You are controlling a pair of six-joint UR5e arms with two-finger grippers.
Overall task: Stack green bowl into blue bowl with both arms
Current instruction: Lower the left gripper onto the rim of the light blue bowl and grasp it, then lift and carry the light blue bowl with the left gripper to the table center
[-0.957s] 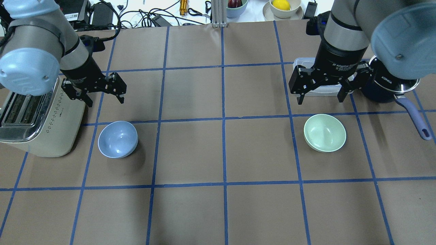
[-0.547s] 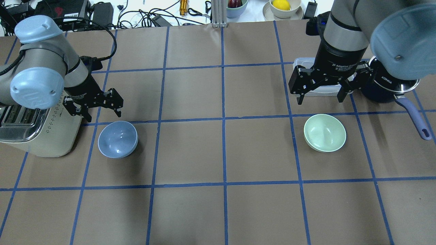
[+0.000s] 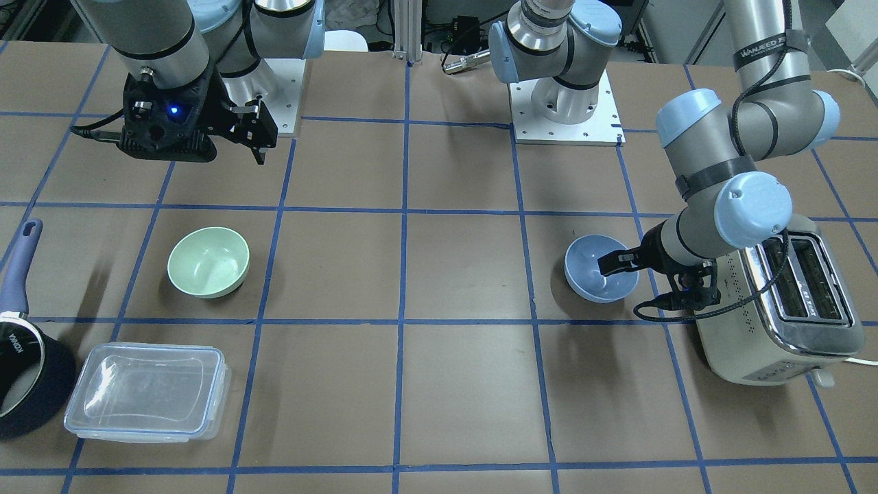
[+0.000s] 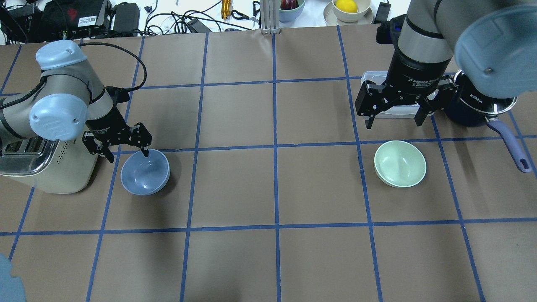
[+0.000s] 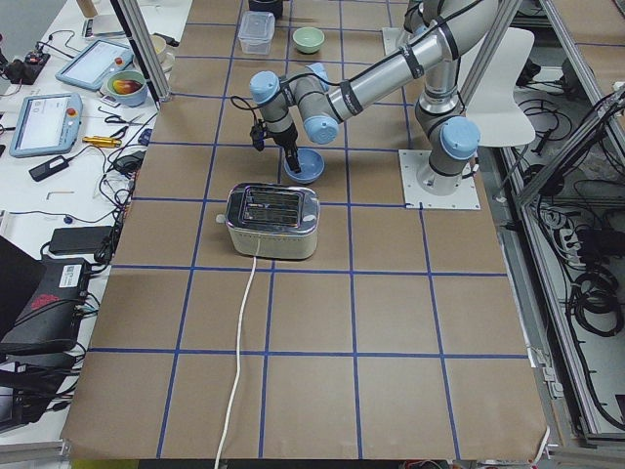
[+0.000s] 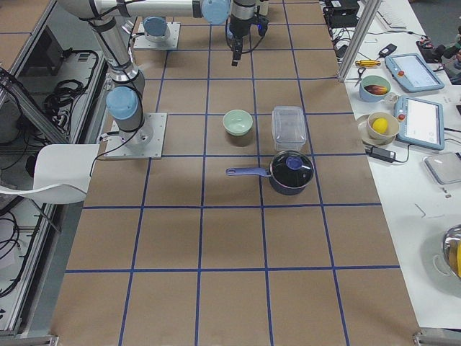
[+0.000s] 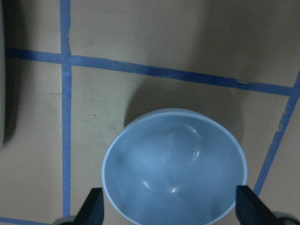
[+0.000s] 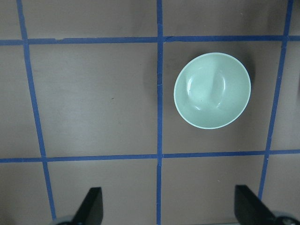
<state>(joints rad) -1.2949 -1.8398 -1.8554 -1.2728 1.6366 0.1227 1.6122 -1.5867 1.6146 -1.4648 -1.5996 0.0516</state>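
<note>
The blue bowl (image 4: 145, 173) stands upright on the table's left side, next to the toaster; it also shows in the front view (image 3: 594, 278) and fills the left wrist view (image 7: 174, 164). My left gripper (image 4: 128, 156) is open and still above the bowl's far rim, one fingertip (image 4: 145, 153) over the rim, the other outside toward the toaster. The green bowl (image 4: 400, 163) stands upright on the right side, also in the front view (image 3: 208, 262) and the right wrist view (image 8: 212, 90). My right gripper (image 4: 393, 123) is open and empty, high above the table beyond the green bowl.
A cream toaster (image 4: 46, 167) stands just left of the blue bowl. A clear lidded container (image 3: 147, 391) and a dark pot (image 4: 474, 109) with a purple handle (image 4: 509, 142) stand beyond and right of the green bowl. A blue tape grid marks the brown table.
My left arm has come down and nearer, bringing its open gripper from beyond the blue bowl to above the bowl's far rim. The right gripper has barely moved. Both bowls are still.
</note>
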